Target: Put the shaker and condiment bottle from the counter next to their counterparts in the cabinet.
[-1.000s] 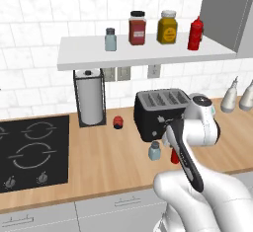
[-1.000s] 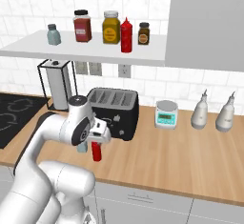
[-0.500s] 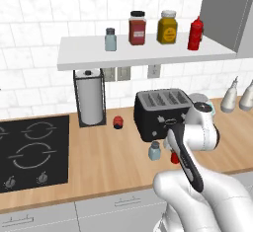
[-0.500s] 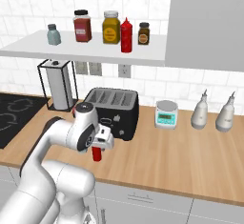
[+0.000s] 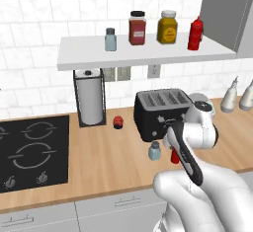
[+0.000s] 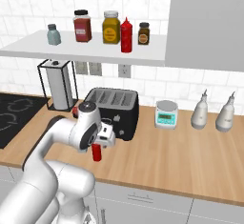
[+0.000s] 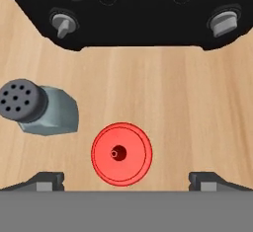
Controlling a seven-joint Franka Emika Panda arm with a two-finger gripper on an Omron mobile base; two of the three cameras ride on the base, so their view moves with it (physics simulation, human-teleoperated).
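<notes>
Below the gripper, red bottle seen nozzle-up, grey-capped shaker beside, fingers spread wide, nothing held

Worktop: shaker, red bottle, toaster, towel holder, cooktop, scale, red knob-like thing, perhaps timer.

Two shakers, two red bottles, three jars.
</notes>
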